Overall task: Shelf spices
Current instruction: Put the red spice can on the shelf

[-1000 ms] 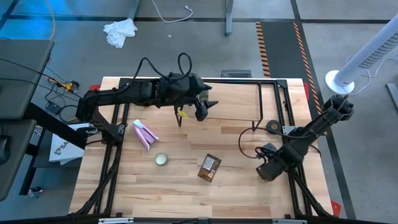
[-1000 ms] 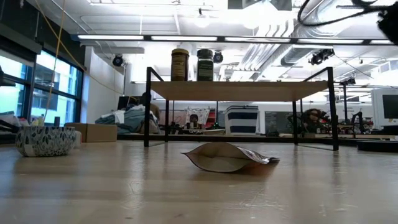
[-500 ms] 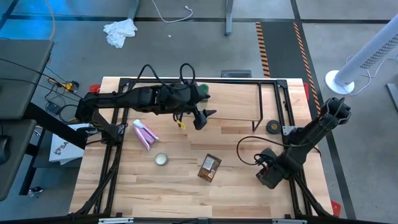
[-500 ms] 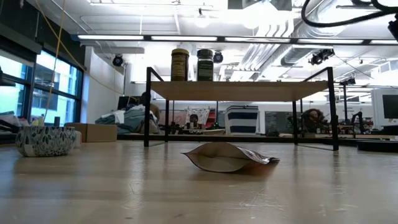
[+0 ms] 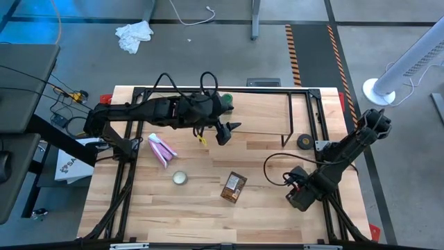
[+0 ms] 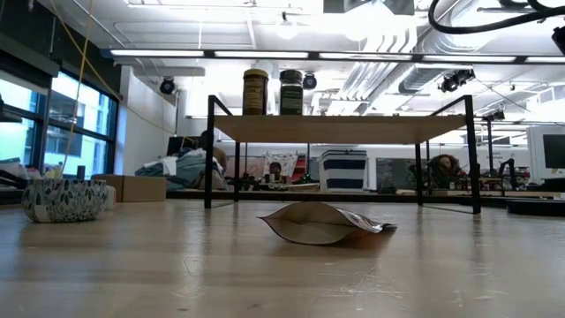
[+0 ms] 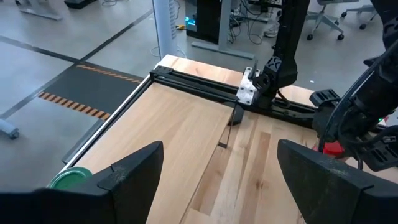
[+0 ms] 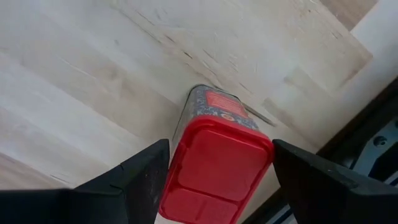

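The shelf (image 5: 263, 111) stands at the far side of the table, its board (image 6: 344, 129) on thin black legs. The yellow-lidded jar (image 6: 255, 91) and the green-lidded jar (image 6: 290, 92) stand upright on its left part; the green lid (image 5: 226, 101) also shows from above. My left gripper (image 5: 225, 130) hovers open over the shelf's near edge, clear of both jars. The flat brown packet (image 5: 234, 186) lies on the table. My right gripper (image 8: 221, 180) is open and low over the table's right near part, one finger on each side of the upright red container (image 8: 217, 155). My right gripper comes at the red container from above, pointing down. Its lid (image 8: 214, 165) fills the gap between the two fingers (image 8: 134, 180). Whether they touch it I cannot tell. The container stands on the table.
A pink packet (image 5: 161, 151) and a pale round tin (image 5: 180, 178) lie on the table's left half. A black disc (image 5: 303, 140) sits by the shelf's right legs. The right part of the shelf board is bare. Black frame rails run along the table edges.
My left gripper has drawn back from the jars toward the table's near edge, uncovering the green lid. My right gripper has moved toward the near edge and lower. Both have kept still over the last half second.
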Controlling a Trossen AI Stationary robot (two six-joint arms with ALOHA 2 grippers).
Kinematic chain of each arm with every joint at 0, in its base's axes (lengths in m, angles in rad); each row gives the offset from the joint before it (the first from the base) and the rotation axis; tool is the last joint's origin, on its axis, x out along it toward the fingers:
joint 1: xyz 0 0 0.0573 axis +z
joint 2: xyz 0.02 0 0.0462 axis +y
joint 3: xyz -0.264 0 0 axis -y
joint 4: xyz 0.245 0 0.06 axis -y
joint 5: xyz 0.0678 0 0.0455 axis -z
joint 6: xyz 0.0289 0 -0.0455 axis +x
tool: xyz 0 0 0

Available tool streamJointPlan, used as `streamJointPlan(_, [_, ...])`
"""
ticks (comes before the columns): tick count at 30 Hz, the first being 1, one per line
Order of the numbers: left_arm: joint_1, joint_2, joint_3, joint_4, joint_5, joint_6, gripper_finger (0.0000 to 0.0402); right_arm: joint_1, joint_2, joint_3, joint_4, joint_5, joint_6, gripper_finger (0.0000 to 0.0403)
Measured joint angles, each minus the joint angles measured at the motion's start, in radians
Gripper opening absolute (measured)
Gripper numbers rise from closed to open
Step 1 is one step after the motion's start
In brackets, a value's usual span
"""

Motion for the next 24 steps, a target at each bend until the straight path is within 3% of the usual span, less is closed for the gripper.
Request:
streamJointPlan(11, [-0.016, 0.000, 0.000, -0.050, 0.000, -0.002, 0.0310, 0.002, 0.009, 0.000, -0.001, -0.028, 0.143, 0.0277])
streamJointPlan(19, [-0.027, -0.028, 0.000, -0.064, -0.039, 0.039, 0.0310, 0.002, 0.120, -0.001, 0.071, -0.072, 0.161, 0.0275])
streamJointPlan(21, [-0.027, -0.054, 0.000, -0.063, -0.062, 0.061, 0.0310, 0.001, 0.131, 0.006, 0.065, -0.046, 0.189, 0.0257])
streamJointPlan(24, [-0.027, -0.112, 0.000, -0.089, -0.097, 0.069, 0.0310, -0.008, 0.129, 0.059, 0.024, 0.021, 0.209, 0.0199])
